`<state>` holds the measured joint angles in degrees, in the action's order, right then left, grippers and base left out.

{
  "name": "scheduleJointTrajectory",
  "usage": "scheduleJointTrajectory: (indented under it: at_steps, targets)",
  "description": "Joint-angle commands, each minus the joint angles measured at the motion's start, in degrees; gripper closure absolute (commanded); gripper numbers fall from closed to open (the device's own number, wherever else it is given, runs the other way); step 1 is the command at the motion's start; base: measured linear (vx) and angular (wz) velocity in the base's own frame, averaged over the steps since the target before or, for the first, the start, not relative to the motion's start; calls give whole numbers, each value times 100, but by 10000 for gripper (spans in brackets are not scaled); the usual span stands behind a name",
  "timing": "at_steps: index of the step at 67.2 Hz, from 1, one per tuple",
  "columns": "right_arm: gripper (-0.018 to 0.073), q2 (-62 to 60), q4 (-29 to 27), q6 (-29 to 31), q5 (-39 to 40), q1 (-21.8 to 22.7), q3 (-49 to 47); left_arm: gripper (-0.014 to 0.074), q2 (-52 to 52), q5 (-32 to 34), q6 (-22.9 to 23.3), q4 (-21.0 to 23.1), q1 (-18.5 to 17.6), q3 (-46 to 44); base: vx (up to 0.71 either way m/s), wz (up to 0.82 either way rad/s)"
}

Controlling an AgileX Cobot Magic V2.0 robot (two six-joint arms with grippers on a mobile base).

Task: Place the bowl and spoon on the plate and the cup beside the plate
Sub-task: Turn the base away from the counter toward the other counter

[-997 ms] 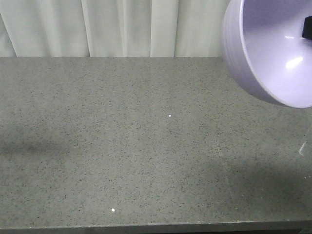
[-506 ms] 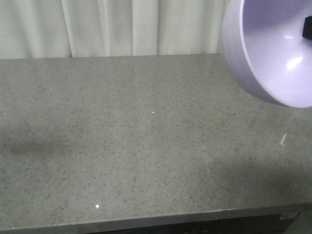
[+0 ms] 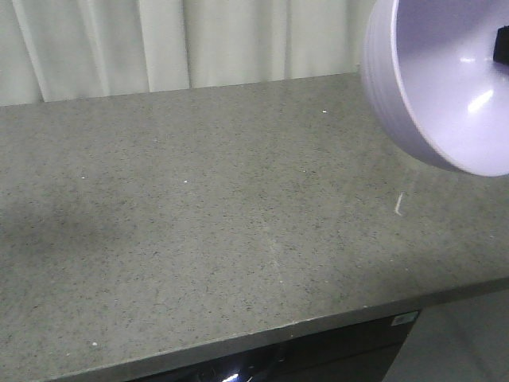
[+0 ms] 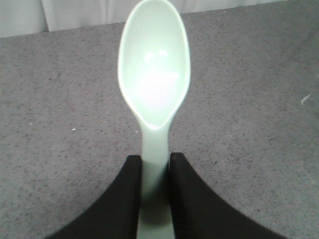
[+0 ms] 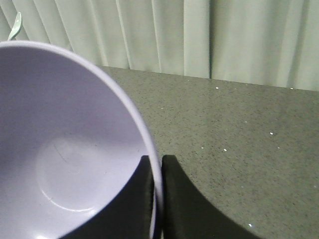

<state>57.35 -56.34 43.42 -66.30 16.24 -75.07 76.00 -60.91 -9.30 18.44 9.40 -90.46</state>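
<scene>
Spoon (image 4: 155, 74) sits clamped in left pincer (image 4: 155, 158), bowl (image 5: 65, 149) in right pincer (image 5: 157, 160).

Tilted bowl (image 3: 429, 95) above the tabletop (image 3: 199, 215)
A black pincer (image 3: 502, 44) tip sits inside the bowl; the tabletop spreads below-left of it.

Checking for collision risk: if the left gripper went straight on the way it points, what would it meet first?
Nothing stands ahead of the left gripper and its spoon; it would probably meet the countertop, or the curtain behind it; depth is unclear.
</scene>
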Motion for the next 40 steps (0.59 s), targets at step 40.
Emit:
scheduleJointTrajectory:
  at_steps: [40]
  targets:
    - [565, -48, -343, 29, 203, 20, -186, 604, -158, 296, 2, 169, -10, -150, -3, -33]
